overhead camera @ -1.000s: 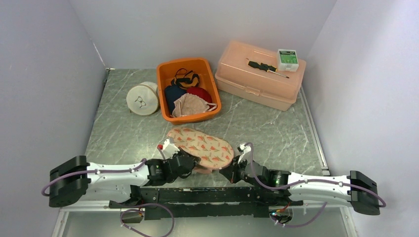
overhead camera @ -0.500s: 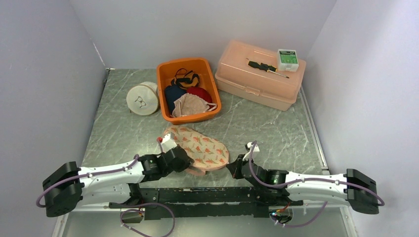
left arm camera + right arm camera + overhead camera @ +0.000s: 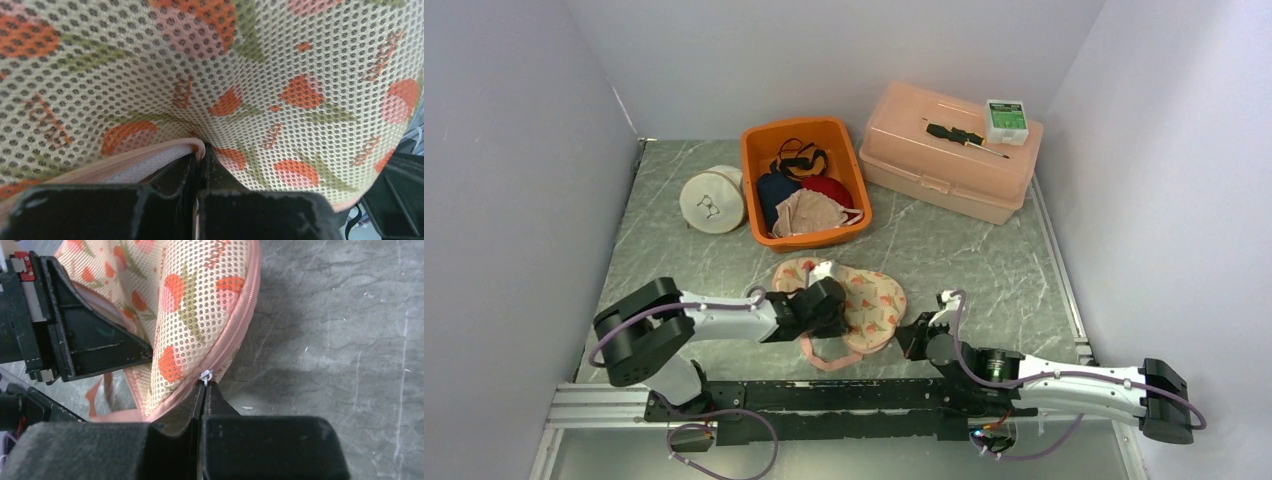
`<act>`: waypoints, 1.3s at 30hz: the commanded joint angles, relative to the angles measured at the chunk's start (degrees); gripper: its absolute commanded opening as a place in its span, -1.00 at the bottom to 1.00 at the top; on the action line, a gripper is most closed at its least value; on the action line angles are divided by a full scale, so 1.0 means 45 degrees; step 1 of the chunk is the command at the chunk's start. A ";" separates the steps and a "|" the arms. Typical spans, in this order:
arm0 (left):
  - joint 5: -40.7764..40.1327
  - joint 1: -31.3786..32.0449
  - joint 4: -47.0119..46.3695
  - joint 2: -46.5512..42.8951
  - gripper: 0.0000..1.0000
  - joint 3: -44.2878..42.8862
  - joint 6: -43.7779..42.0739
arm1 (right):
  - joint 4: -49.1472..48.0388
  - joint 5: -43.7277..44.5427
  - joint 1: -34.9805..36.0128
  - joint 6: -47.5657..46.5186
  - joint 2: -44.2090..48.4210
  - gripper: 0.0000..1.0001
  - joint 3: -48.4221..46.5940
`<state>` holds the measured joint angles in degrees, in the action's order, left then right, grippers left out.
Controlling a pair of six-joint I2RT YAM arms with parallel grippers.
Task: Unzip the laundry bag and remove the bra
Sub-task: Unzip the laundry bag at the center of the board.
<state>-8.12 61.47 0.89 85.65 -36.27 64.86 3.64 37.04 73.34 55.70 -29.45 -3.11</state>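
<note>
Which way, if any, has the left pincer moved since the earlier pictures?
Yes: the left pincer moved right and down, closer to the table.

The left arm [image 3: 714,315] rises from its base at the near left, folds at a raised elbow on the left, and runs its white forearm to the right and slightly away, low over the table. The left gripper [image 3: 199,156] points right with its black fingers pressed together, pinching the pink edge of the laundry bag [image 3: 260,75]. The right arm [image 3: 1064,380] lies stretched low along the near edge, elbow at the near right and forearm reaching left. The right gripper [image 3: 204,390] points left and away, its fingers closed tip to tip on the white zipper pull [image 3: 205,375].
</note>
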 commanded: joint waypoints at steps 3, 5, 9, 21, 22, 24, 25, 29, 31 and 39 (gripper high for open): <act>0.1414 -0.0073 -0.1846 0.1736 -0.95 -0.1943 -0.1893 | 0.0486 -0.0599 0.0347 0.0519 0.0450 -1.00 -0.0275; 0.1442 -0.0249 -0.1489 0.2076 -0.95 -0.2481 -0.2248 | 0.0659 -0.0642 0.0469 0.0658 0.0568 -1.00 -0.0318; 0.1445 -0.0869 -0.1063 0.2352 -0.95 -0.2884 -0.2488 | 0.0941 -0.0540 0.0719 0.0954 0.0615 -1.00 -0.0409; -0.0193 -0.0270 0.1384 -0.1623 0.48 -0.0400 0.0194 | -0.1802 -0.1537 0.0964 -0.0189 -0.2383 -1.00 -0.0807; -0.0694 0.0145 0.1778 -0.2298 0.57 -0.0094 0.0740 | -0.2063 -0.1686 0.0950 -0.0359 -0.2593 -1.00 -0.0862; -0.1704 0.1083 0.2768 -0.3512 0.69 0.0258 0.1818 | -0.2496 -0.1990 0.0968 -0.0700 -0.3121 -1.00 -0.1042; -0.2275 0.1488 0.3201 -0.3994 0.71 0.0354 0.2340 | -0.2709 -0.2140 0.0987 -0.0816 -0.3369 -1.00 -0.1138; -0.3545 0.3213 0.4640 -0.4850 0.75 0.0217 0.4356 | -0.3655 -0.2931 0.1156 -0.1435 -0.4399 -1.00 -0.1490; -0.4206 0.3977 0.5543 -0.4892 0.82 -0.0110 0.5270 | -0.4035 -0.3386 0.1263 -0.1840 -0.4812 -1.00 -0.1745; -0.5334 0.5674 0.3937 -0.4484 0.88 0.0617 0.7903 | -0.4381 -0.3843 0.1759 -0.2749 -0.6136 -1.00 -0.2776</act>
<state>-27.03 85.27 22.90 64.16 -35.03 92.05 -11.31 21.17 80.42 46.78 -55.79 -12.14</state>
